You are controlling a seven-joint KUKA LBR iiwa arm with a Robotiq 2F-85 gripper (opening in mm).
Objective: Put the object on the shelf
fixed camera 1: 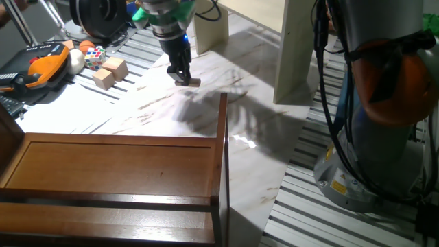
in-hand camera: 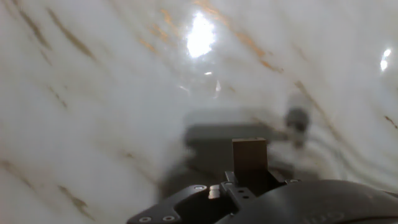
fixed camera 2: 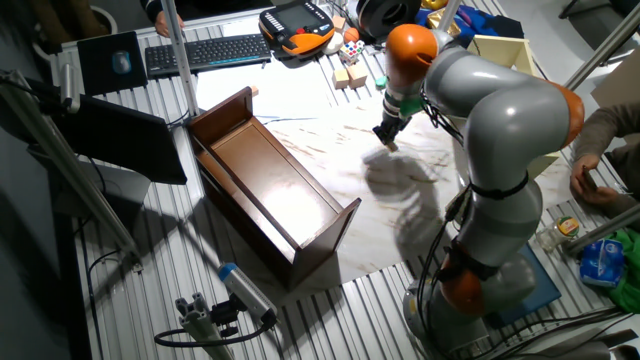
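Observation:
My gripper [fixed camera 1: 182, 77] points down over the white marble tabletop [fixed camera 1: 206, 103] and is shut on the object [fixed camera 1: 189, 82], a small flat tan wooden slab. The hand view shows the object [in-hand camera: 250, 155] sticking out past the fingers, with its blurred shadow on the marble just beyond it. In the other fixed view the gripper [fixed camera 2: 388, 139] hangs near the middle of the marble. The shelf [fixed camera 1: 295, 51], pale cream with thick upright panels, stands at the back right behind the gripper. In the other fixed view the shelf [fixed camera 2: 503, 52] is behind the arm.
A dark reddish-brown wooden unit [fixed camera 1: 116, 168] lies in front, with an upright end post [fixed camera 1: 223, 137]. Two light wooden cubes [fixed camera 1: 110, 72], a multicoloured puzzle cube [fixed camera 1: 96, 55] and an orange pendant [fixed camera 1: 42, 62] sit at the back left. The robot base [fixed camera 1: 374, 158] stands at the right.

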